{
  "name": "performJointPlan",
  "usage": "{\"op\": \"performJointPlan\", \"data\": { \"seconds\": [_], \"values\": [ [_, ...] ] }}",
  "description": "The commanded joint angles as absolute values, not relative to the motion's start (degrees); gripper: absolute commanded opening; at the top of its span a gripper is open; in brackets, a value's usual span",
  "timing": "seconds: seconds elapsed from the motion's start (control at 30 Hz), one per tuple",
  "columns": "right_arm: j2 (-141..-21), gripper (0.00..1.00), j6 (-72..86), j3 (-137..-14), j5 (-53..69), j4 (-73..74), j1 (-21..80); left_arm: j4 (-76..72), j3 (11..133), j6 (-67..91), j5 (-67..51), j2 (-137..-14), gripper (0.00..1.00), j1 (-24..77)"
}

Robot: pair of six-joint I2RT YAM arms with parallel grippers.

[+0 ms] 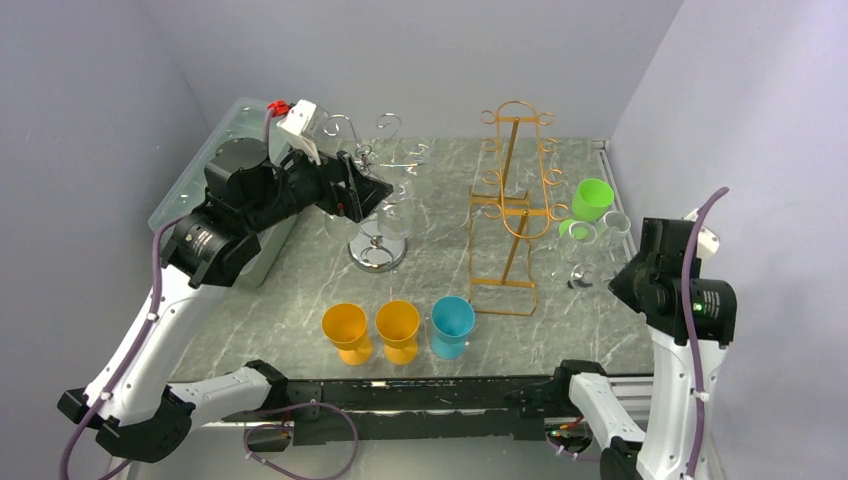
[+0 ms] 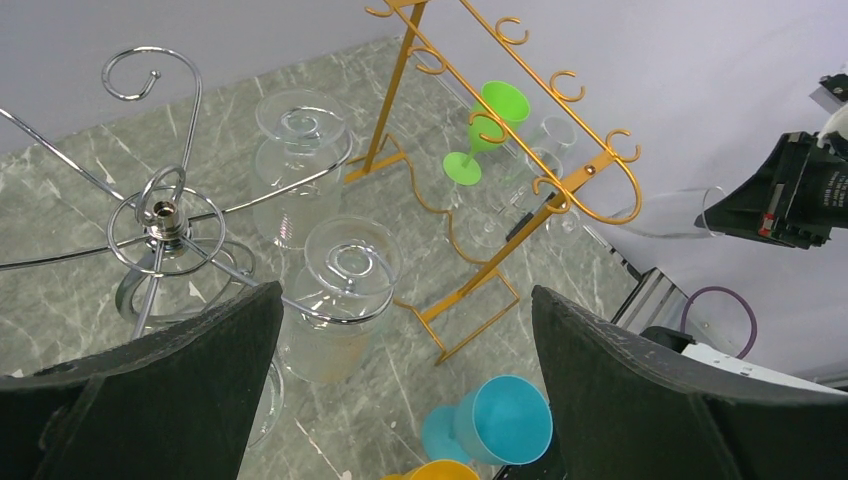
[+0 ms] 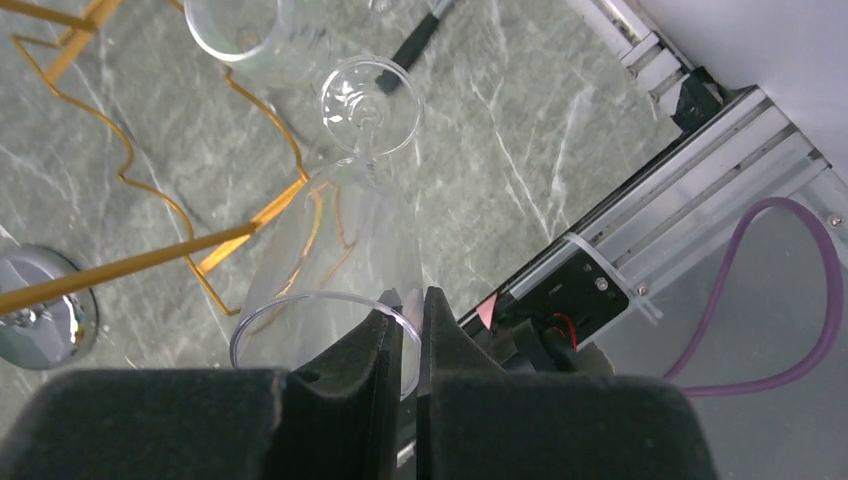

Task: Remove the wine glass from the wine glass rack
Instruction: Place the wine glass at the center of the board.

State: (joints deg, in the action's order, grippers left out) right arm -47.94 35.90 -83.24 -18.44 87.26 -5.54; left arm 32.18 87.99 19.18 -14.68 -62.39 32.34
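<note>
Marbled worktop [image 3: 520, 150] below; my right pincer [image 3: 405, 300] clamps the wine glass [image 3: 340, 230] rim; best kept level, clear of the rack [image 3: 130, 264].

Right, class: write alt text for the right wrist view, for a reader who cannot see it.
The right fingers pinch the rim of a clear glass, which is tilted with its foot pointing away above a grey marble table. A gold wire rack stands to the left, and a purple cable loops at the right.
</note>
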Motion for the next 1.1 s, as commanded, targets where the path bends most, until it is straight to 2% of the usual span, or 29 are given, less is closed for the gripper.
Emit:
{"op": "performJointPlan", "data": {
  "seconds": [0.0, 0.33, 0.77, 1.07],
  "values": [
    [-50.08, 0.0, 31.85, -81.03, -13.36, 86.14, -5.89, 30.81, 88.34, 19.09, -14.77, -63.12, 1.0, 32.52],
    [-57.89, 0.0, 28.28, -76.59, -5.37, 85.99, -5.8, 31.06, 88.75, 19.24, -14.6, -64.54, 0.99, 32.43],
    [-66.45, 0.0, 29.53, -79.16, -10.62, 85.77, -5.89, 31.69, 89.3, 18.37, -13.19, -64.78, 0.99, 32.34],
    [-69.92, 0.0, 29.05, -78.72, -9.42, 83.71, -6.15, 31.71, 89.46, 18.46, -13.5, -65.21, 0.99, 32.17]
  ]
}}
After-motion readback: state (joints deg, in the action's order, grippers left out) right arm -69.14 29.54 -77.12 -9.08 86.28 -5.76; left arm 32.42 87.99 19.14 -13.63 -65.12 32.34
